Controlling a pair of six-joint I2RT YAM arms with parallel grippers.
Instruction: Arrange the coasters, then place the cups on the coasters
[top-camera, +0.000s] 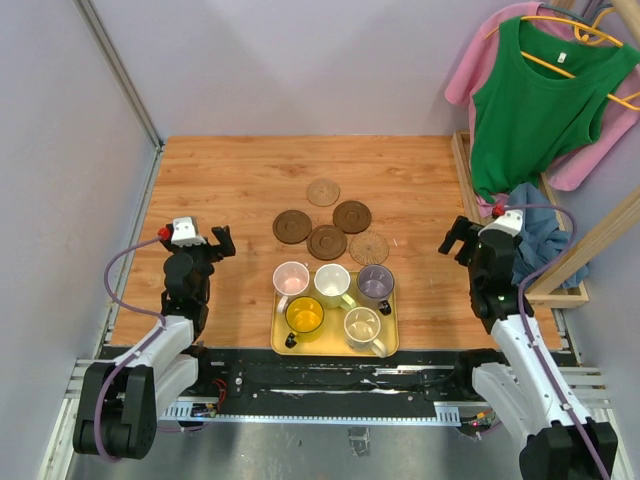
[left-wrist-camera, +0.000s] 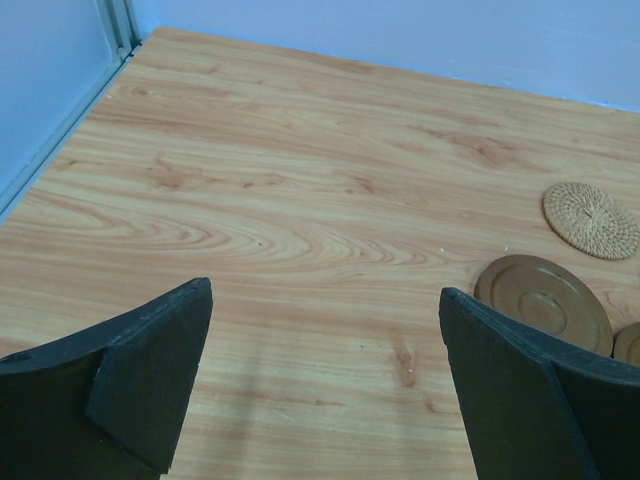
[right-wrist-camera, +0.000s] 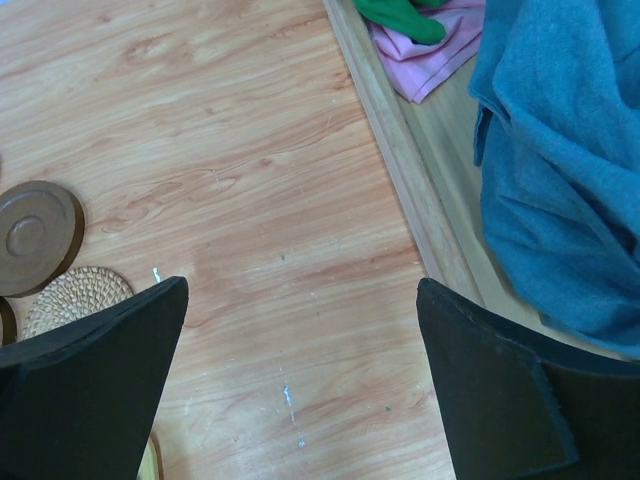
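Observation:
Several round coasters lie in a loose cluster mid-table: a tan one (top-camera: 323, 191) farthest back, dark brown ones (top-camera: 352, 216) (top-camera: 292, 226) (top-camera: 327, 241), and a woven tan one (top-camera: 369, 247). Several cups stand on the yellow tray (top-camera: 335, 347): pink (top-camera: 291, 278), whitish (top-camera: 332, 283), grey-purple (top-camera: 376, 283), yellow (top-camera: 304, 316), cream (top-camera: 363, 326). My left gripper (top-camera: 222, 243) (left-wrist-camera: 325, 292) hovers open and empty, left of the tray. To its right are a woven coaster (left-wrist-camera: 591, 219) and a brown coaster (left-wrist-camera: 543, 303). The right gripper (top-camera: 455, 238) (right-wrist-camera: 302, 288) is open and empty too, right of the coasters (right-wrist-camera: 35, 237) (right-wrist-camera: 75, 300).
A wooden rack (top-camera: 462, 170) borders the table's right side, holding a green top (top-camera: 540, 100), pink clothes (top-camera: 470, 75) and a blue cloth (right-wrist-camera: 560, 160) close to my right arm. A metal rail (top-camera: 150, 180) and wall run along the left edge.

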